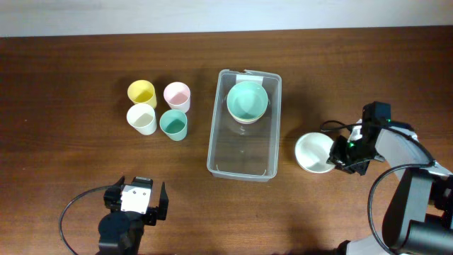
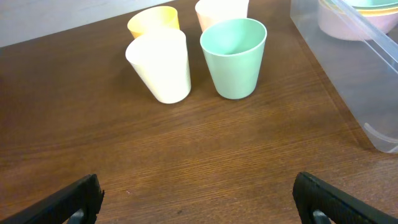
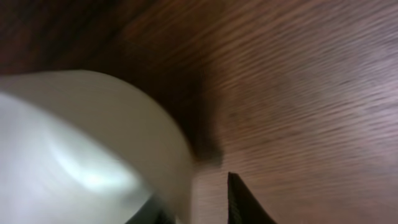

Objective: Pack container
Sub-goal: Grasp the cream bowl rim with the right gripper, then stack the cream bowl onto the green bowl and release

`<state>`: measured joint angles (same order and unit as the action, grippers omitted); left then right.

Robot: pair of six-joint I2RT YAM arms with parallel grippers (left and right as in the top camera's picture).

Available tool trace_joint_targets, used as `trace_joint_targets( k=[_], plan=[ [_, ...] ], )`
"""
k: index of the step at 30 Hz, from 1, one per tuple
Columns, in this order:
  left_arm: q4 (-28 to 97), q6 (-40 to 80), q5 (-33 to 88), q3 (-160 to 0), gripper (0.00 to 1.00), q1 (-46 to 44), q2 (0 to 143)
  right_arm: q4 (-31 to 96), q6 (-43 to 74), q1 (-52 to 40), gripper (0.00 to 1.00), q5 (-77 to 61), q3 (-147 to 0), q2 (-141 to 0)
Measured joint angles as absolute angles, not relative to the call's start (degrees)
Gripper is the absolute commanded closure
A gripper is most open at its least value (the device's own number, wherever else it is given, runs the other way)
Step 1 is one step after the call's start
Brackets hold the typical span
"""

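Observation:
The clear rectangular container (image 1: 241, 152) stands mid-table; a stack of bowls with a green bowl (image 1: 247, 100) on top sits in its far end. Its near wall shows in the left wrist view (image 2: 351, 81), with the stacked bowls (image 2: 357, 18) inside. A white bowl (image 1: 312, 151) sits on the table to the right of the container. My right gripper (image 1: 335, 157) is at that bowl's right rim. In the right wrist view the fingers (image 3: 199, 208) straddle the white bowl's wall (image 3: 93, 155), with a gap at the outer finger. My left gripper (image 1: 136, 200) is open and empty near the front left (image 2: 196, 199).
Several pastel cups stand left of the container: yellow (image 1: 141, 92), pink (image 1: 177, 95), white (image 1: 141, 118) and green (image 1: 173, 125). They also show in the left wrist view, white (image 2: 160, 65) and green (image 2: 234, 57) nearest. A cable loops by each arm's gripper.

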<state>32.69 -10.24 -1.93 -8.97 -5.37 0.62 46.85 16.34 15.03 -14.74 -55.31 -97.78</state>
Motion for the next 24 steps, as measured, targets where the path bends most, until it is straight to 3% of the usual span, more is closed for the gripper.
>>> trace_joint_targets(
  k=[4, 11, 16, 24],
  plan=[
    [32.7, -10.2, -1.9, -9.0, 0.0, -5.4, 0.6, 40.1, 19.2, 15.0, 0.95, -19.0, -52.9, -97.8],
    [32.7, -10.2, -1.9, -9.0, 0.0, -5.4, 0.6, 32.5, 21.1, 15.0, 0.96, -29.3, -52.5, -97.4],
    [32.7, -10.2, -1.9, -9.0, 0.0, -5.4, 0.6, 38.0, 22.8, 13.4, 0.96, -35.9, -57.4, -89.8],
    [32.7, -10.2, -1.9, -9.0, 0.0, -5.4, 0.6, 51.4, 23.3, -6.7, 0.96, -26.3, -82.7, -81.9]
  ],
)
